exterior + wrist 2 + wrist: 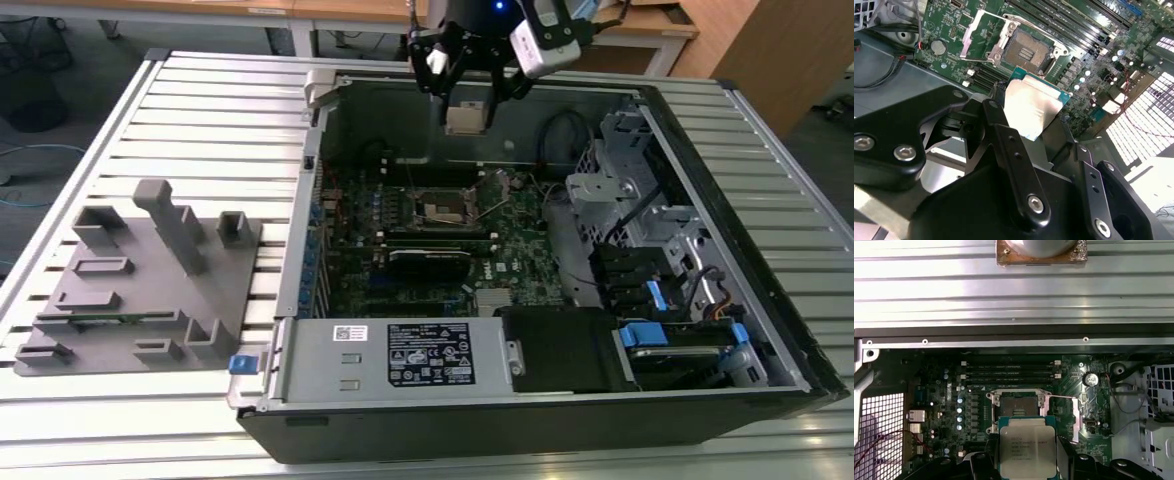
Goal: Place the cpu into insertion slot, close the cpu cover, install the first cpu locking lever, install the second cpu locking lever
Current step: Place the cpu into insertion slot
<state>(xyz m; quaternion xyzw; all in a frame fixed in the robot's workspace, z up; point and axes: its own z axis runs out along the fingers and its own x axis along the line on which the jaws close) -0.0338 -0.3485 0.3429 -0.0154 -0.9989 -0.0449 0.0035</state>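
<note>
Nearest the wrist: black gripper [1033,117], clamped on the cpu [1031,100] by two opposite edges. Silver-grey top of the chip turned toward the cameras in both wrist views, with a thin green border round it. Held flat and fully off the board, touching nothing but the fingers [999,115].

Beyond the chip: square dark slot [1026,50] with a silvery rim, bare, nothing seated in it. Just beside it, silvery cover [968,39] swung up and open, green board visible through its window. In the first wrist view, lower part of the slot [1016,405] hidden behind the cpu [1027,450].

Around the slot: green motherboard [934,405], long black memory slots [1009,371] lying parallel on its far side, round coin battery [1090,379] near one corner.

In the exterior view: gripper [467,105] and cpu [465,120] high over the far rim of the open computer case [300,300], well apart from the slot [445,207] on the board below. Boxed power supply [400,355] along the near wall of the case.

Farthest out: slatted metal tabletop [200,90] under the case, and a grey fixture [134,270] with upright posts on the exterior view's left.
</note>
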